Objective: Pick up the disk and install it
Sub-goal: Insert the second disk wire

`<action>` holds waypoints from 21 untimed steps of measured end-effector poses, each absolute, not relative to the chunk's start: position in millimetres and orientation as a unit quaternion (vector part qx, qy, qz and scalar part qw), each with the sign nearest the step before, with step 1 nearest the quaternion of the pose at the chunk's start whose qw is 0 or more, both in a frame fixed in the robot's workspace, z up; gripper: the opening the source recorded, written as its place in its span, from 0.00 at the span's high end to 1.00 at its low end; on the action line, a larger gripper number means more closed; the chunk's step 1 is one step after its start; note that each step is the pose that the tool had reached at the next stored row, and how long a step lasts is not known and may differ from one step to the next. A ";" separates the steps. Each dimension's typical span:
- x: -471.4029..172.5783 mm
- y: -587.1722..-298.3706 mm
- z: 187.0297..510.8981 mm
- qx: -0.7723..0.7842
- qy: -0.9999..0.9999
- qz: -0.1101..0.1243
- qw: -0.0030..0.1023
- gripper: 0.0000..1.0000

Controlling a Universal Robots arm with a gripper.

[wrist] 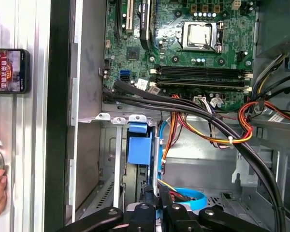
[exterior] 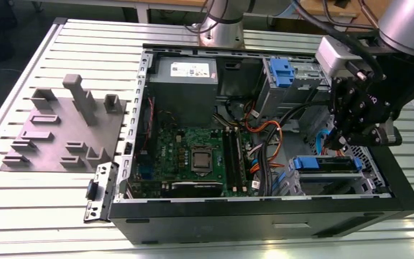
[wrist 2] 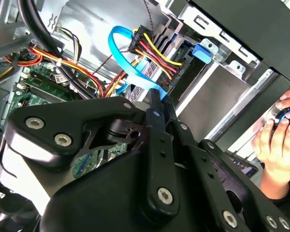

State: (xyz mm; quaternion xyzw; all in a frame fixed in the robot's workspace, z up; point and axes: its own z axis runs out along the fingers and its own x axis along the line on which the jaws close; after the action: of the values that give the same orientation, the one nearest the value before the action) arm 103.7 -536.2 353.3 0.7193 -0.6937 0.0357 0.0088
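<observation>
A ribbed aluminium table (exterior: pixel 27 65) carries a black computer tower case (exterior: pixel 264 218) lying on its side with its open side up. To the exterior view's left of the case lies a grey moulded fixture plate (exterior: pixel 63 129) with upright blocks.

Inside the case, a grey metal power supply box (exterior: pixel 185 81) sits at the far end. A green motherboard (exterior: pixel 192 154) lies nearer, in the middle. At the far right stands a grey drive cage with a blue plastic latch (exterior: pixel 282 73).

The disk (exterior: pixel 325 164) sits in the near right drive bay. Its blue carrier end shows there and in the first wrist view (wrist: pixel 139 145). The bay hides the silver body, so its long axis cannot be told.

The black gripper (exterior: pixel 342 144) hangs just above that bay. In the first wrist view (wrist: pixel 157 194) its fingers are pressed close together, and the second shows a light-blue flat cable between them.

Orange, red and yellow wires run beside it. A person's hand (wrist 2: pixel 275 140) rests outside the case. A phone (wrist: pixel 8 70) lies on the table.
</observation>
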 end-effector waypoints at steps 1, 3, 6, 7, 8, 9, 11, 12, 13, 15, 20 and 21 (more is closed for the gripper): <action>102.8 -536.9 352.0 0.719 -0.694 0.036 0.008 0.84; 100.5 -537.9 350.1 0.719 -0.694 0.038 0.007 0.84; 95.1 -539.3 347.8 0.719 -0.694 0.042 0.002 0.84; 94.5 -539.7 347.1 0.719 -0.694 0.044 0.001 0.84; 94.0 -540.5 346.2 0.719 -0.694 0.046 -0.001 0.84; 93.7 -541.3 345.2 0.719 -0.694 0.047 -0.002 0.84; 93.0 -543.2 343.1 0.719 -0.694 0.049 -0.005 0.84; 92.5 -543.5 342.2 0.718 -0.694 0.050 -0.005 0.84; 92.1 -543.7 341.6 0.718 -0.694 0.050 -0.005 0.84; 92.1 -544.1 340.9 0.718 -0.694 0.050 -0.005 0.84; 92.0 -544.9 339.2 0.718 -0.694 0.050 -0.005 0.84; 92.0 -545.1 338.9 0.718 -0.694 0.050 -0.005 0.84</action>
State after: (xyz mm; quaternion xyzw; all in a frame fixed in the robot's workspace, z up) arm 92.0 -545.1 338.9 0.7183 -0.6939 0.0502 -0.0053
